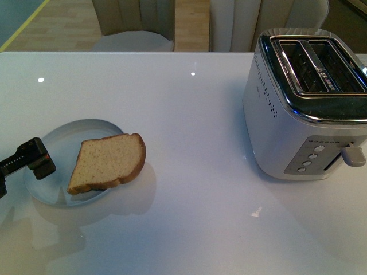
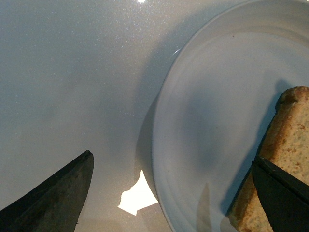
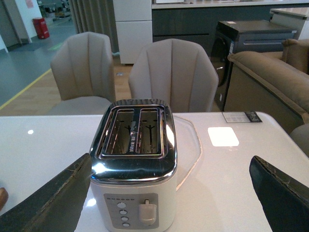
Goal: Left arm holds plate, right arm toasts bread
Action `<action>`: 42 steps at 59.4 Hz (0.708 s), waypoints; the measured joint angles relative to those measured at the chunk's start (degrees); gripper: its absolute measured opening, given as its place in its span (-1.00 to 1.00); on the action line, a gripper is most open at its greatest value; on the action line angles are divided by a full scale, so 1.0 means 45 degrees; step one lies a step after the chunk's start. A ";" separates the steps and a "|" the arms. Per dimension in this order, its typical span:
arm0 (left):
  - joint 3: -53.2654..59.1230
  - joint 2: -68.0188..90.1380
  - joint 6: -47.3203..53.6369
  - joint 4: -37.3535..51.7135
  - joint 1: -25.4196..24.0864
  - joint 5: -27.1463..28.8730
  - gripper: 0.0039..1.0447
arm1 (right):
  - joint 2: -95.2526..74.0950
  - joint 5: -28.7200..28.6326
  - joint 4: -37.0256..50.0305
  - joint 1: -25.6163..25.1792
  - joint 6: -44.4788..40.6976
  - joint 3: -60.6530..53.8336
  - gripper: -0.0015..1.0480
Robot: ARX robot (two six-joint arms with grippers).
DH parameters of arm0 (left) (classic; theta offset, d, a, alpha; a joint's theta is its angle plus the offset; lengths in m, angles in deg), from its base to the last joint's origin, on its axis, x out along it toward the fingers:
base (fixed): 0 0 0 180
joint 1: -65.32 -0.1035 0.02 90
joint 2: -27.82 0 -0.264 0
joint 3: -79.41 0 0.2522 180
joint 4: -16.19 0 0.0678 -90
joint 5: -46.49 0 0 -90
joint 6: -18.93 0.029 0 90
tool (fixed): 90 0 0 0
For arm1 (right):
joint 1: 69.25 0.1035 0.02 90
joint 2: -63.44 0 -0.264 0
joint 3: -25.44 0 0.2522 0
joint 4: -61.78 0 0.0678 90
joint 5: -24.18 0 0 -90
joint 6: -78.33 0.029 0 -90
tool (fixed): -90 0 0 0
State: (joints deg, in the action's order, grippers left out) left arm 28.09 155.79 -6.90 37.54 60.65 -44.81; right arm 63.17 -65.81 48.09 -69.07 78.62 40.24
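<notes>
Plate (image 1: 57, 143): pale blue-grey, round, flat on white table (image 1: 189, 217).
Bread (image 1: 109, 162): one brown slice, lying on plate, crust edge overhanging rim on side away from left gripper.
Left gripper (image 2: 169, 195): low at plate's outer rim; jaws released, spread wide, one finger (image 2: 53, 200) over bare table outside plate, other finger (image 2: 285, 193) over plate's bare inside, short of bread; neither pressed to rim.
Toaster (image 1: 298, 114): white and chrome, two slots, both unfilled, lever up, well apart from plate.
Right gripper (image 3: 166, 193): jaws released, wide apart, grasping nothing, facing toaster's lever end.
</notes>
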 joint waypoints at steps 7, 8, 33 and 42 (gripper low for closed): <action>-0.0384 0.0393 -0.0005 0.0005 0.0083 -0.0034 0.87 | 0.0000 0.0000 0.0000 0.0000 0.0000 0.0000 0.83; -0.0466 0.0481 -0.0015 0.0005 0.0102 -0.0034 0.87 | 0.0000 0.0000 0.0000 0.0000 0.0000 0.0000 0.83; -0.1248 0.1098 -0.0146 -0.0291 0.0296 -0.0083 0.87 | 0.0000 0.0000 0.0000 0.0000 0.0000 0.0000 0.83; -0.1438 0.1185 -0.0146 -0.0350 0.0350 -0.0078 0.87 | 0.0000 0.0000 0.0000 0.0000 0.0000 0.0000 0.83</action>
State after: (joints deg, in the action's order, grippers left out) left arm 21.62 161.12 -7.55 35.97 62.22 -45.16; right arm 63.17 -65.81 48.09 -69.07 78.62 40.24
